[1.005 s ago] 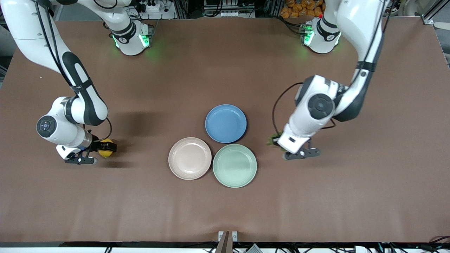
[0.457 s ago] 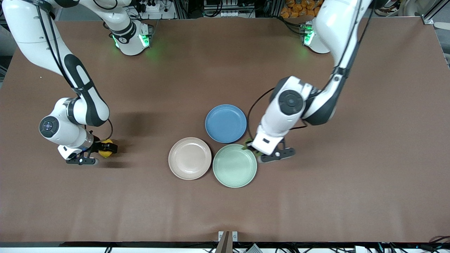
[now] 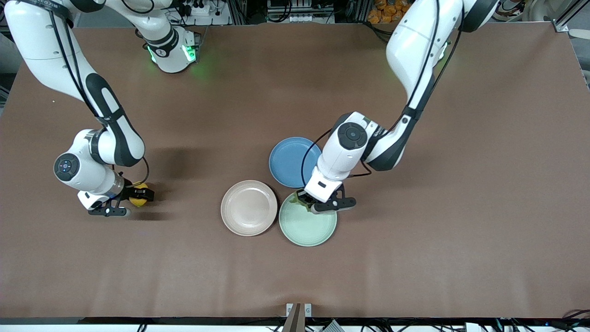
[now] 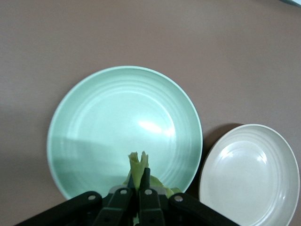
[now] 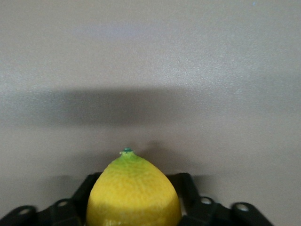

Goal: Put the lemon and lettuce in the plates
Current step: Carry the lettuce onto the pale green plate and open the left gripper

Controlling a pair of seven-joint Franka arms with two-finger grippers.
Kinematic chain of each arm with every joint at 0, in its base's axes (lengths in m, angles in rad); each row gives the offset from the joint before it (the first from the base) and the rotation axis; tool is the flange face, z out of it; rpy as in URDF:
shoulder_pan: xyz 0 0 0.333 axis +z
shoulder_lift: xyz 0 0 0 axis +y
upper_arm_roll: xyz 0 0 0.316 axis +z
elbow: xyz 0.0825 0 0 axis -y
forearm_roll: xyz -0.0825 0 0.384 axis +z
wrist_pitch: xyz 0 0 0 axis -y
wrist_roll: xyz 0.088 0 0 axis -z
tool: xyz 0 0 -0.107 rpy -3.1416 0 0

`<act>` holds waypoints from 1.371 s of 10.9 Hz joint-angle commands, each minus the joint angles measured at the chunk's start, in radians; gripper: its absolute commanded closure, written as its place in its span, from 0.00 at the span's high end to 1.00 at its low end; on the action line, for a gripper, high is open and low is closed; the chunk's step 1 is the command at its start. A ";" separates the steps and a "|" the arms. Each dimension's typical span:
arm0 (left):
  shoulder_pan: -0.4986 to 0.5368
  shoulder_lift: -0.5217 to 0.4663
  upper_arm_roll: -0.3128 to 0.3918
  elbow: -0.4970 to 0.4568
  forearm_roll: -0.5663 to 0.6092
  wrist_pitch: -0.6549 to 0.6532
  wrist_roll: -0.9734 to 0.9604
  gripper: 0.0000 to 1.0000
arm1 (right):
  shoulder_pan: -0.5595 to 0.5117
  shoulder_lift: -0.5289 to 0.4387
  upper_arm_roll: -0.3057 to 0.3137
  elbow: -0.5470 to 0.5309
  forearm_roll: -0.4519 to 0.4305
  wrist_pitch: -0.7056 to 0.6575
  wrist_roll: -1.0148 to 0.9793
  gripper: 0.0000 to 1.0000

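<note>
The lettuce (image 4: pixel 137 170) is pinched by the left gripper (image 3: pixel 308 205) over the mint green plate (image 3: pixel 318 230), while the lemon (image 5: pixel 133 192) sits between the right gripper's closing fingers.

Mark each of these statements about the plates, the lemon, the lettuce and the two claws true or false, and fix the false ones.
1. The left claw is shut on the lettuce over the mint green plate. True.
2. The lemon lies in the beige-pink plate. False: the beige-pink plate holds nothing; the lemon sits between the right claw's fingers on the table at the right arm's end.
3. The blue plate is farther from the front camera than the other two plates. True.
4. The lettuce lies flat on the blue plate. False: it is pinched in the left claw.
5. The right claw is over the mint green plate. False: it is around the lemon.
</note>
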 commanded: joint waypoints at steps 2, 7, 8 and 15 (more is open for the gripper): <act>-0.024 0.072 0.014 0.039 -0.017 0.093 0.029 0.34 | 0.001 -0.001 0.001 0.006 0.013 0.002 0.000 0.59; -0.012 0.023 0.014 0.035 -0.006 0.078 0.035 1.00 | 0.012 -0.003 0.002 0.068 0.016 -0.091 0.002 0.57; 0.002 -0.012 0.012 0.029 -0.005 0.024 0.041 1.00 | 0.012 -0.003 0.002 0.099 0.016 -0.157 0.003 0.57; 0.209 -0.349 0.011 0.016 -0.020 -0.558 0.376 1.00 | 0.111 -0.008 0.007 0.199 0.018 -0.250 0.031 0.58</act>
